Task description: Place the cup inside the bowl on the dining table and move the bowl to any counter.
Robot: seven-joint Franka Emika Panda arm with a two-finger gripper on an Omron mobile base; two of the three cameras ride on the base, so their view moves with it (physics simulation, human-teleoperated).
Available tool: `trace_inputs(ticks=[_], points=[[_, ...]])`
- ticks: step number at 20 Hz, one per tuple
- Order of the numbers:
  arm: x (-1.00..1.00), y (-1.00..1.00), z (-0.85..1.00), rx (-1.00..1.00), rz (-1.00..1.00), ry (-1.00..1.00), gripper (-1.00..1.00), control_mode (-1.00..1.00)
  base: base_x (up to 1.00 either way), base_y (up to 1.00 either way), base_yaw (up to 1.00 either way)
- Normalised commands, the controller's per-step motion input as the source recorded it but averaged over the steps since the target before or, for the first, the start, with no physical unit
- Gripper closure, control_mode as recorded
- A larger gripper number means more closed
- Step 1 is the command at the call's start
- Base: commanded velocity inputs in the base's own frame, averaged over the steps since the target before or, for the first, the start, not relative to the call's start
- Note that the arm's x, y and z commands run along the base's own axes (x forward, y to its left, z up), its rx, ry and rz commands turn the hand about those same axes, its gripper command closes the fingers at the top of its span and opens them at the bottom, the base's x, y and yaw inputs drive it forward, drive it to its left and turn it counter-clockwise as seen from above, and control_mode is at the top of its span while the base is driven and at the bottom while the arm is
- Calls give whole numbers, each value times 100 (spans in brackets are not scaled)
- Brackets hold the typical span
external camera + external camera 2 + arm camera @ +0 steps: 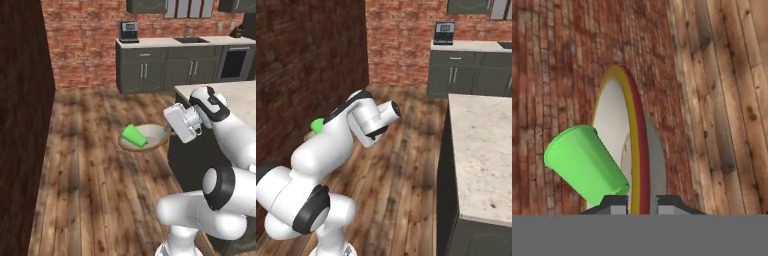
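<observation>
Fingertips [614, 204] pinch the bowl [152, 136] by its rim, jaws nearly closed with the edge between them. It hangs in mid-air over the wood floor [100, 190], off the dining table [240, 100], and the cup [134, 135] lies tipped on its side inside. I'd keep the bowl level on the way to the counter [165, 43] (that cup looks ready to roll out) and move slowly, since a one-sided rim grip could slip.
</observation>
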Motion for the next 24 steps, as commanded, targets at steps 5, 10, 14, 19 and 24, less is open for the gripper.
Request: trace_inputs(ticks=[5, 10, 14, 19, 24], points=[[0, 0, 0, 0, 0, 0, 100, 100, 95, 3, 0], [0, 0, 0, 0, 0, 0, 100, 100, 98, 2, 0], [0, 0, 0, 0, 0, 0, 100, 100, 99, 2, 0], [0, 0, 0, 0, 0, 0, 100, 100, 92, 4, 0], [0, 0, 0, 0, 0, 0, 100, 100, 86, 9, -1]])
